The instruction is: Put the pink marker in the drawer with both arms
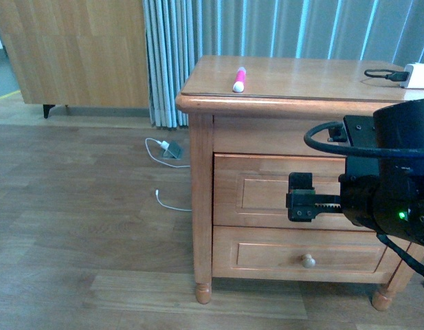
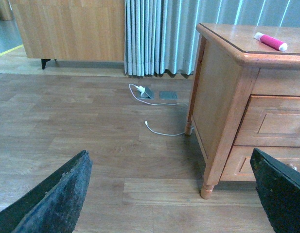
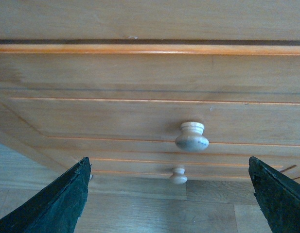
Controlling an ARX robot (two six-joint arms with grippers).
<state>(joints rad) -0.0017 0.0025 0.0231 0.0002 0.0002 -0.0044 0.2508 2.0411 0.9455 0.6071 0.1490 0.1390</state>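
The pink marker (image 1: 239,79) lies on the nightstand top near its front left corner, white cap toward the front; it also shows in the left wrist view (image 2: 270,41). The drawer (image 1: 260,192) is shut, its round pale knob (image 3: 192,136) straight ahead of my right gripper (image 3: 169,199), which stands open a short way off with nothing between its fingers. In the front view the right gripper (image 1: 301,198) hangs before the drawer front. My left gripper (image 2: 171,194) is open over the floor, left of the nightstand, holding nothing.
The lower drawer's knob (image 1: 308,260) sits beneath the drawer. A white box with a black cable (image 1: 412,74) rests at the nightstand's back right. A white charger and cord (image 1: 167,148) lie on the floor by the curtain. A wooden cabinet (image 1: 74,51) stands back left.
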